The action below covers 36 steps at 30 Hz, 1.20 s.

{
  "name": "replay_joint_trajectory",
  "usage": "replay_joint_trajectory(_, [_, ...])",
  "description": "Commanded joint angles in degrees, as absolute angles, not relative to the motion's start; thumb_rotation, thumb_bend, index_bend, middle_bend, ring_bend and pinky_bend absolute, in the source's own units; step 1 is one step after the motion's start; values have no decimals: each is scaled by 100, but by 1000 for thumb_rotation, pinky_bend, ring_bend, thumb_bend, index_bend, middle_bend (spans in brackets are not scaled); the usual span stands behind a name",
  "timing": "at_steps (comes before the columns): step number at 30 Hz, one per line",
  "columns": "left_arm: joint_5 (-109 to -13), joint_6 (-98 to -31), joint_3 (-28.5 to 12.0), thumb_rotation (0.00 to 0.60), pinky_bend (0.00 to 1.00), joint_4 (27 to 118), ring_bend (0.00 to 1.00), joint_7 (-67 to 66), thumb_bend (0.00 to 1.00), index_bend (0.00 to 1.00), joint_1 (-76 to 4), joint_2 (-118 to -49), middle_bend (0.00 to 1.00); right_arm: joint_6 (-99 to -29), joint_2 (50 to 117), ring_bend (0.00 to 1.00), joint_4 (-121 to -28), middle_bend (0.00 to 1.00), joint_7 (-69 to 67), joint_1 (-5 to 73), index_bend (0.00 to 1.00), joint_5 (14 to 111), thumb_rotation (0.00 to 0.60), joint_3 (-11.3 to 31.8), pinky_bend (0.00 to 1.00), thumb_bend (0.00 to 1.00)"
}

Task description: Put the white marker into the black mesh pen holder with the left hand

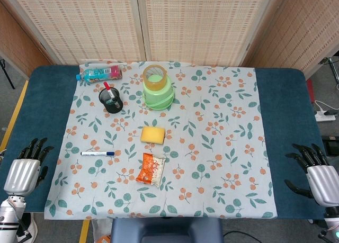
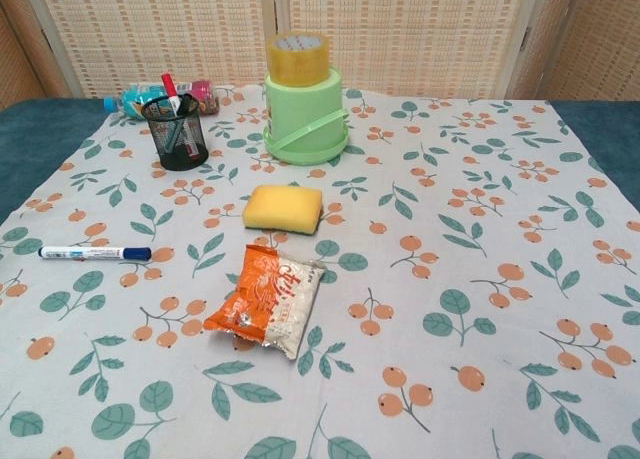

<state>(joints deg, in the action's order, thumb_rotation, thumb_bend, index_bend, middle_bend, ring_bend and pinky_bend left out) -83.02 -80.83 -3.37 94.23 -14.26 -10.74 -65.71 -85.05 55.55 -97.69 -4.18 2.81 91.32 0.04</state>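
Observation:
The white marker (image 1: 97,153) (image 2: 94,252) with a blue cap lies flat on the floral cloth, left of centre. The black mesh pen holder (image 1: 112,100) (image 2: 177,131) stands upright at the back left with a red-capped pen in it. My left hand (image 1: 25,168) hovers over the table's left edge, fingers spread, holding nothing, well left of the marker. Over the right edge hovers my right hand (image 1: 318,173), fingers also apart and empty. Neither hand shows in the chest view.
A yellow sponge (image 1: 152,135) and an orange snack packet (image 1: 150,169) lie mid-cloth. A green bucket (image 1: 158,95) topped by a tape roll (image 1: 155,75) stands at the back. A plastic bottle (image 1: 99,73) lies behind the holder.

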Motion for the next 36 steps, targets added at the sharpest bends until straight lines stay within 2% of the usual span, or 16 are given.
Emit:
replay_joint_trajectory(1, [-8312,-8068,-321,600,208,9418,6,-1426,418,225,-1075,-6567,64,-8508,5553,115,-9773,123,-412,280,296,9134,600,3,0,128])
replay_joint_trajectory(11, [-8391,-8117,-298,600,208,9482,6,-1464,417,225,-1064,-6549,64,-8630,5527,115,-9794,123,-441,229,296,9209,600,-11,0,128])
replay_joint_trajectory(27, [-8377,-8051,-321,600,211,9475,6,-1462,418,243,-1118,-6636,87,-8449,5529,115,-9740,123,-586,297,295,9123,600,-9,0,128])
replay_joint_trajectory(36, [-8183,-7517,-615,600,221,9742,11,-2065,419,252,-1662,-6987,132,-8468,5461,115,-9593,123,-1005,303,296,9105,600,9,0,128])
